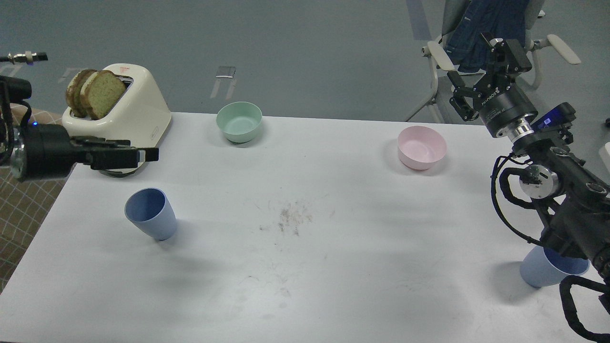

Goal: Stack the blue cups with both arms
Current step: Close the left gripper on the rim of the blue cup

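One light blue cup [151, 220] stands upright on the white table [305, 267] at the front left. The second blue cup [541, 270] stands at the front right edge, partly hidden behind my right arm. My left gripper [143, 153] reaches in from the left edge and points right, above and behind the left cup, with nothing in it. It is seen side-on, so its fingers cannot be told apart. My right gripper [482, 72] is raised beyond the table's far right corner, open and empty, far from the right cup.
A cream toaster [125, 112] with two bread slices stands at the back left, just behind my left gripper. A mint-green bowl [238, 122] and a pale pink bowl [421, 146] sit along the back. A chair [476, 28] with blue cloth stands behind the table.
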